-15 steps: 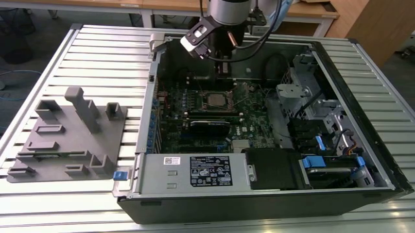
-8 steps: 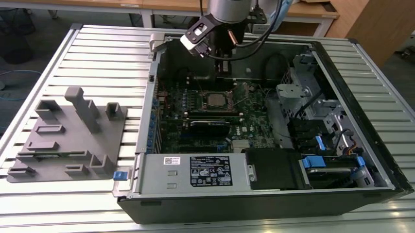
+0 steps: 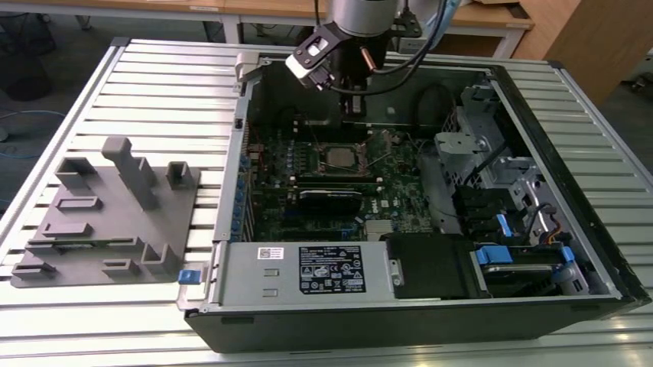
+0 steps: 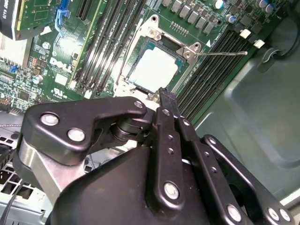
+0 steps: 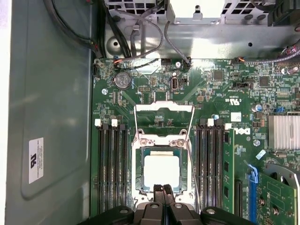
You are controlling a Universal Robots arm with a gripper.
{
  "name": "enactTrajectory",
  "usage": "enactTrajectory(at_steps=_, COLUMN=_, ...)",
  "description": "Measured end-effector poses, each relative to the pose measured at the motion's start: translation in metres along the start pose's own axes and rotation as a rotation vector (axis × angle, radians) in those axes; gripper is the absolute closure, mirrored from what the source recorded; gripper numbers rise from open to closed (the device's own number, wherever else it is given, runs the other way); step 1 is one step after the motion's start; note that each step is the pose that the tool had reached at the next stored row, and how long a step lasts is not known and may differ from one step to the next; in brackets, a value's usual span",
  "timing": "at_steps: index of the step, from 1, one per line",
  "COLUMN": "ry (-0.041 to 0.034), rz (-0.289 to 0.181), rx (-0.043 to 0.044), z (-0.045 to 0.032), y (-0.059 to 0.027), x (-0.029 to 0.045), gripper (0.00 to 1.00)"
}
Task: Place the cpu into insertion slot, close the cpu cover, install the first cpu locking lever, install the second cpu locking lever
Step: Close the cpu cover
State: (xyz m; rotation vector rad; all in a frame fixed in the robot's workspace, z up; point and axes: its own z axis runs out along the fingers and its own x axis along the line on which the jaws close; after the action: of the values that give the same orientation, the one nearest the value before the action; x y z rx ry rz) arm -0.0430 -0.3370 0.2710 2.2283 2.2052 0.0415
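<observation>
Over the far end of the open computer case (image 3: 408, 329), which lies on a slatted table (image 3: 153, 76), the gripper (image 3: 352, 107) hangs closed and empty. In the first wrist view its fingertips (image 5: 158, 191) are pressed together above one edge of the chip (image 5: 161, 171); whether they touch it I cannot tell. The chip lies flat in the socket (image 5: 138, 174) on the green board (image 5: 117, 108), silver face up. It is square, and its edges line up with the memory slots (image 5: 110, 164) on either side. The cover (image 5: 161, 140) stands open, tilted up off the socket, the chip lying uncovered. In the second wrist view a thin wire lever (image 4: 225, 53) sticks out from the socket's corner over the slots. At the exterior view's left, a grey holder (image 3: 102, 206) stands beside the case.
</observation>
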Motion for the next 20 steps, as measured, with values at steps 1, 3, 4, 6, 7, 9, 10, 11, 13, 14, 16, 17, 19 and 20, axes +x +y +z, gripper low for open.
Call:
enactTrajectory(at_steps=1, ry=-0.0001, rz=0.000, rx=0.0000, z=0.0000, y=0.0011, x=0.0000, gripper=0.89)
enactTrajectory(at_steps=3, ry=0.0000, rz=0.000, rx=0.0000, z=0.0001, y=0.0034, x=0.0000, gripper=0.89)
enactTrajectory(at_steps=4, ry=0.0000, rz=0.000, rx=0.0000, z=0.0001, y=0.0047, x=0.0000, gripper=0.89)
enactTrajectory(at_steps=6, ry=0.0000, rz=0.000, rx=0.0000, z=0.0002, y=0.0077, x=0.0000, gripper=0.89)
enactTrajectory(at_steps=7, ry=0.0000, rz=0.000, rx=0.0000, z=0.0002, y=0.0094, x=0.0000, gripper=0.89)
enactTrajectory(at_steps=9, ry=0.0001, rz=0.000, rx=0.0000, z=0.0003, y=0.0137, x=-0.0001, gripper=0.89)
enactTrajectory(at_steps=10, ry=0.0000, rz=0.000, rx=0.0001, z=0.0004, y=0.0161, x=-0.0002, gripper=0.89)
enactTrajectory(at_steps=11, ry=0.0001, rz=0.000, rx=0.0002, z=0.0005, y=0.0210, x=-0.0003, gripper=0.89)
enactTrajectory(at_steps=13, ry=0.0001, rz=0.000, rx=0.0004, z=0.0007, y=0.0268, x=-0.0004, gripper=0.89)
enactTrajectory(at_steps=14, ry=0.0001, rz=0.000, rx=0.0006, z=0.0007, y=0.0295, x=-0.0005, gripper=0.89)
enactTrajectory(at_steps=16, ry=-0.0001, rz=0.000, rx=0.0010, z=0.0008, y=0.0352, x=-0.0007, gripper=0.89)
enactTrajectory(at_steps=17, ry=-0.0001, rz=0.000, rx=0.0012, z=0.0009, y=0.0381, x=-0.0008, gripper=0.89)
enactTrajectory(at_steps=19, ry=0.0001, rz=0.000, rx=0.0014, z=0.0012, y=0.0441, x=-0.0010, gripper=0.89)
enactTrajectory(at_steps=20, ry=0.0001, rz=0.000, rx=0.0016, z=0.0013, y=0.0476, x=-0.0011, gripper=0.89)
